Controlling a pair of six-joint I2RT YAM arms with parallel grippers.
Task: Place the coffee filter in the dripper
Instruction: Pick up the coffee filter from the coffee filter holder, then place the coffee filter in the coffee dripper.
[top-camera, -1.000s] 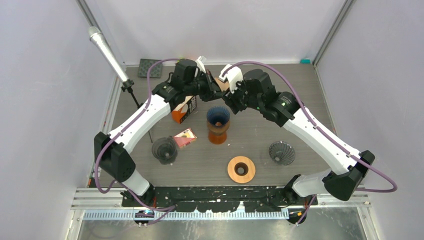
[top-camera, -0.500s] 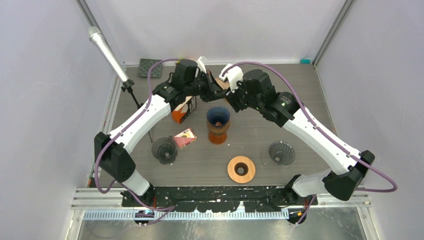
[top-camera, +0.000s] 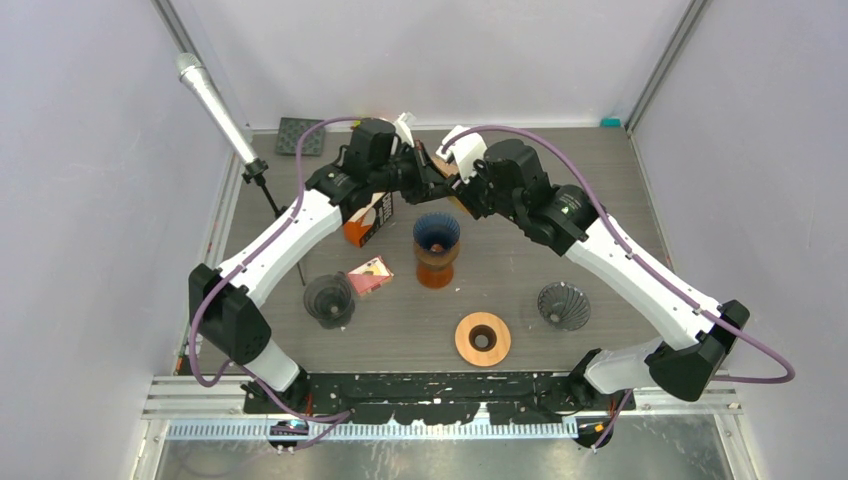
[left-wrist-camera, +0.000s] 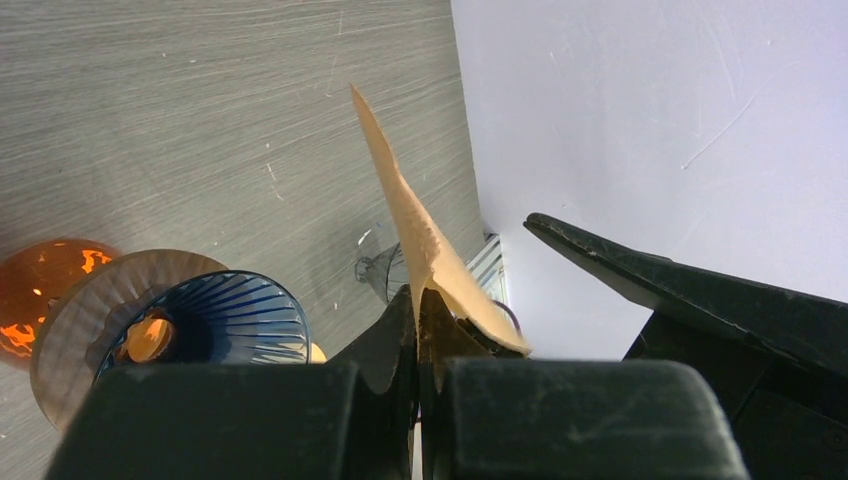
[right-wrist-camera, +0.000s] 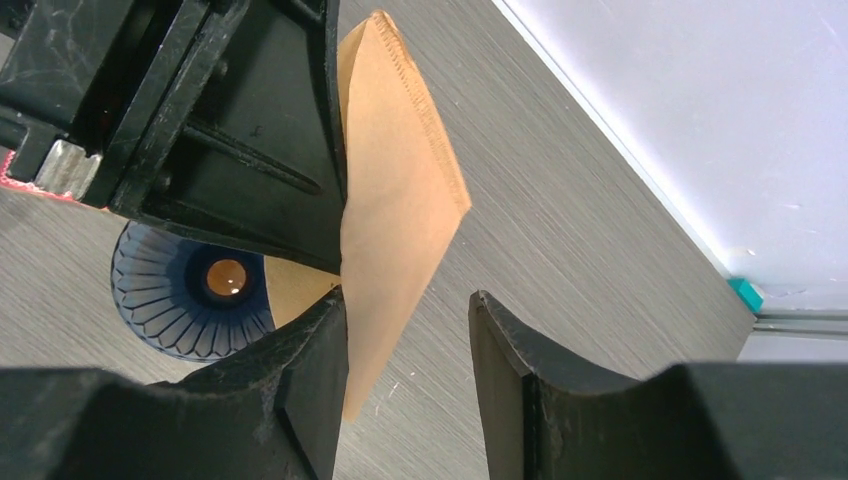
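The coffee filter (right-wrist-camera: 395, 210) is a flat brown paper cone held in the air at the back of the table, above and behind the dripper. My left gripper (left-wrist-camera: 417, 300) is shut on its lower edge, and the filter (left-wrist-camera: 415, 215) stands up out of the jaws. My right gripper (right-wrist-camera: 408, 310) is open around the filter's free tip: the paper lies against the left finger, with a gap to the right one. The blue ribbed dripper (top-camera: 437, 232) sits on an orange-brown stand in mid-table, also seen as the dripper (right-wrist-camera: 190, 295) below the grippers. Both grippers meet around the filter (top-camera: 450, 170).
A dark dripper (top-camera: 329, 298) stands front left and a grey one (top-camera: 563, 305) front right. A wooden ring (top-camera: 483, 338) lies near the front. An orange box (top-camera: 368, 218) and a pink packet (top-camera: 370, 275) lie left of the stand. A microphone stand (top-camera: 215, 105) rises at the left edge.
The right gripper's jaws have narrowed around the filter's tip. The left gripper still holds the filter; both arms have barely shifted.
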